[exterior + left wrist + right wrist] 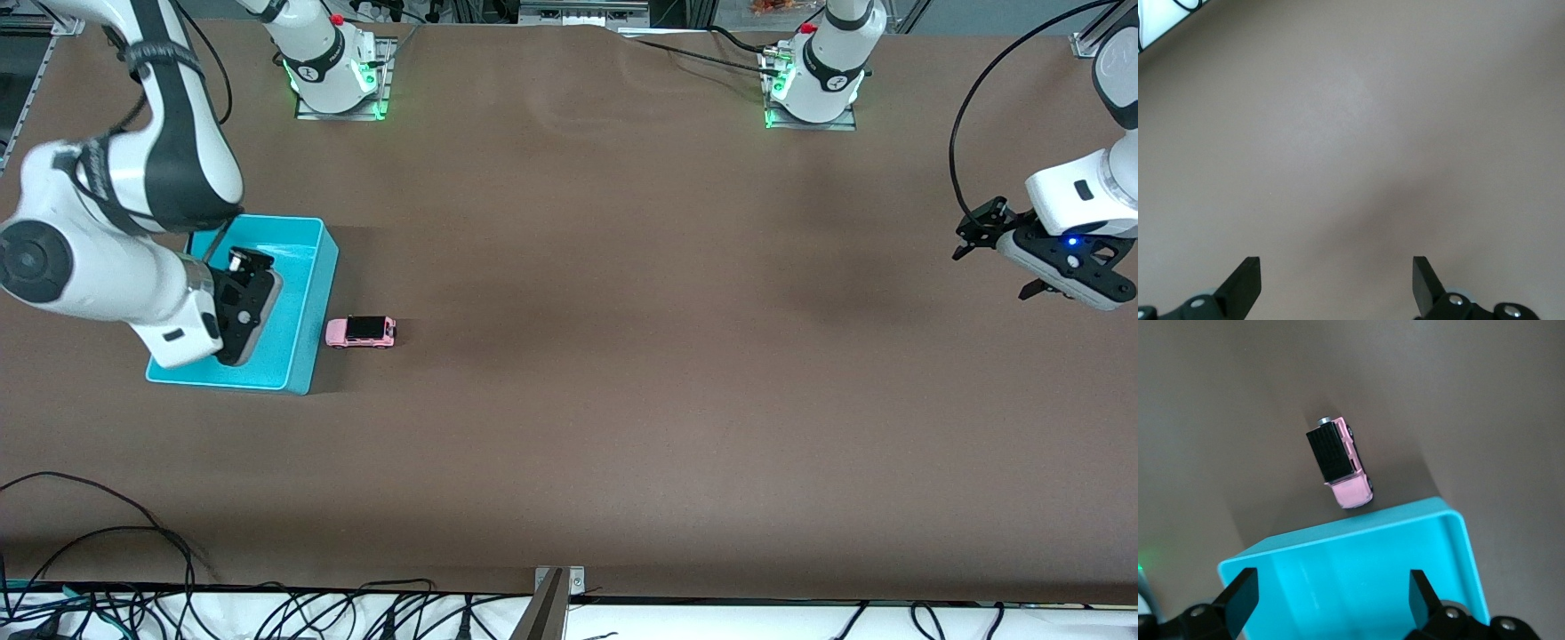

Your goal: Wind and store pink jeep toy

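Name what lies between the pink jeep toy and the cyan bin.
Nothing: the front view shows only bare table between the pink jeep toy and the cyan bin.

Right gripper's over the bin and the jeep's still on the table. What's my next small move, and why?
Probably shift the open right gripper off the cyan bin to above the pink jeep toy, which sits beside the bin, unheld. The left gripper waits open.

No readable text, labels, brands or numbers anywhere. Round dark emblems on both arm bases (307, 71) near counter's top edge (too small to read). Pink jeep toy (360, 332), cyan bin (307, 293): no lettering visible. Wrist views: nothing written.
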You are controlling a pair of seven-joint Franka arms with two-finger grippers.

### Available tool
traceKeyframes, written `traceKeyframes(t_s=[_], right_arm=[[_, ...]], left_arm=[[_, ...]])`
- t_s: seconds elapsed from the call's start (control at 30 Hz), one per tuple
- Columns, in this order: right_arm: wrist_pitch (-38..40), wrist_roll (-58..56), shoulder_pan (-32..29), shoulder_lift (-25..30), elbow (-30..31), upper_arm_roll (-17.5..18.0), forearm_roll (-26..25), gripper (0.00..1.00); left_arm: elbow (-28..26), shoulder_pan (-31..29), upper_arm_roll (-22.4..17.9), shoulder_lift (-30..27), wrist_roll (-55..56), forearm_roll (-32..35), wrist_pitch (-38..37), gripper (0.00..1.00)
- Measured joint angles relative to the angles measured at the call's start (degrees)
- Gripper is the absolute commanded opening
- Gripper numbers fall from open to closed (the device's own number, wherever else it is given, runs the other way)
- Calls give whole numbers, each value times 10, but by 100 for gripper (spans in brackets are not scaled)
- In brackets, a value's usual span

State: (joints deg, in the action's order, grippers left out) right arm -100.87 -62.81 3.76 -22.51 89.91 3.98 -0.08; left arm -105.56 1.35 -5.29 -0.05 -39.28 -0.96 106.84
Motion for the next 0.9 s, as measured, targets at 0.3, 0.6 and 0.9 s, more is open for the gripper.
traceKeyframes(t_s=[0.3, 0.6, 0.9], right_arm=[[-97, -42, 4, -31, 47, 23, 2, 100], [-230, -75, 9, -33, 143, 29, 2, 100], [-376, -100, 16, -33, 240, 30, 2, 100]], left_arm=[[-57, -1, 0, -18, 1, 0, 31, 100], [-54, -7, 0, -25, 25, -44, 23, 100], [-43, -9, 0, -56, 170, -46, 14, 100]])
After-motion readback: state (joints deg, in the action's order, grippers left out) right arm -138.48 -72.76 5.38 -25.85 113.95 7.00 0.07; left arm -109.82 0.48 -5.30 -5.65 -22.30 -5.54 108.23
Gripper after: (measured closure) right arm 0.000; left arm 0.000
